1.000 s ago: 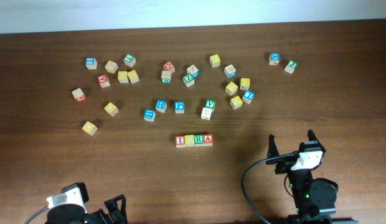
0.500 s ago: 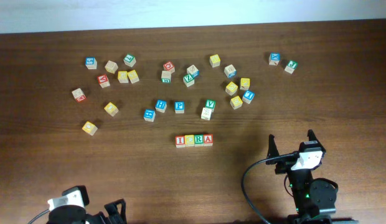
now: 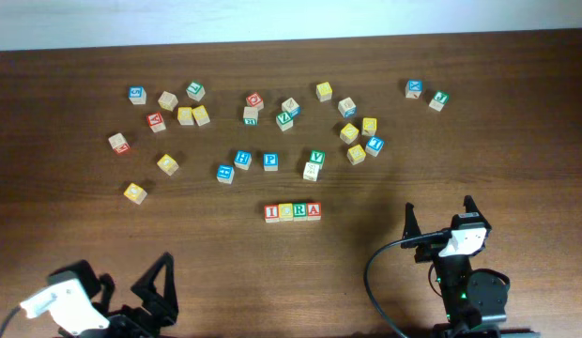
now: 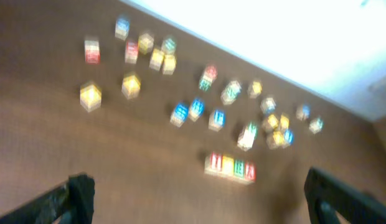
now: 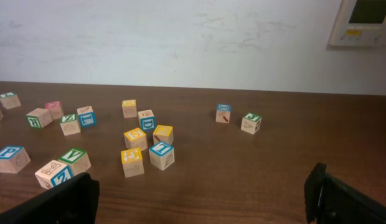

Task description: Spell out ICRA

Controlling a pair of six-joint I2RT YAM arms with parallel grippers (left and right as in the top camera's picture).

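Note:
The four cubes stand touching in a row near the table's middle and read ICRA: red-framed I [image 3: 271, 212], yellow C [image 3: 285, 212], green-framed R [image 3: 299, 211], red-framed A [image 3: 313, 210]. In the blurred left wrist view the same row [image 4: 230, 167] lies ahead, slightly right of centre. My left gripper [image 3: 133, 270] is at the bottom left corner, open and empty, well away from the row. The right gripper [image 3: 439, 207] hovers right of the row, also open with nothing between its fingers [image 5: 75, 199]. The row is out of the right wrist view.
Many loose alphabet cubes lie scattered across the far half of the table, among them a blue P [image 3: 270, 161] and a green V [image 3: 316, 156] just beyond the row. More cubes [image 5: 162, 155] sit ahead of the right gripper. A pale wall runs behind the table's far edge.
My left arm has swung left along the near edge and its open fingers now show more fully. The cube row and the right arm have not moved.

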